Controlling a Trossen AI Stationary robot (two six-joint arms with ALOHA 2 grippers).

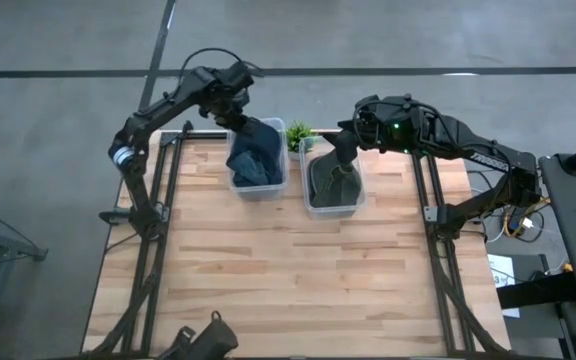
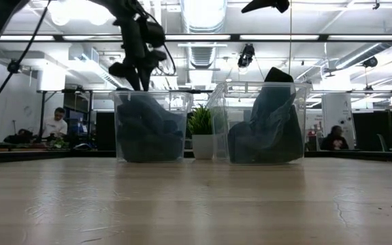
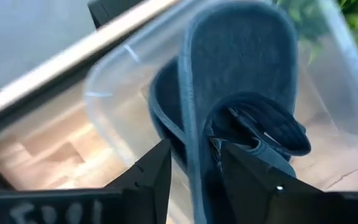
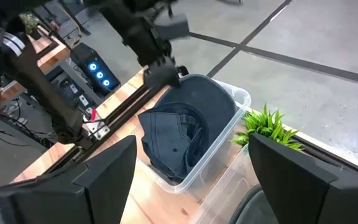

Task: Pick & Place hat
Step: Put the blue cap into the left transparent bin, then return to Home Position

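Observation:
A blue cap (image 1: 257,152) lies on other blue caps in the left clear bin (image 1: 280,182); it also shows in the right wrist view (image 4: 194,109). My left gripper (image 1: 240,120) is at the bin's far left corner, partly open around the cap's brim (image 3: 241,56). A dark cap (image 1: 334,180) stands in the right clear bin (image 1: 356,205), its top poking above the rim (image 2: 278,76). My right gripper (image 1: 345,148) hangs open over that bin, touching nothing. My left gripper has the edge of the blue cap's brim (image 3: 190,146) loose between its two open fingers (image 3: 155,174), which slant down from the table's far left. The brim stands on edge between them. The cap's crown (image 3: 260,127) rests in the bin on the other caps.
A small green plant in a white pot (image 1: 299,133) stands between the two bins at the table's far edge. The wooden table (image 1: 288,280) stretches bare toward the near edge. People sit in the room behind the table (image 2: 54,124).

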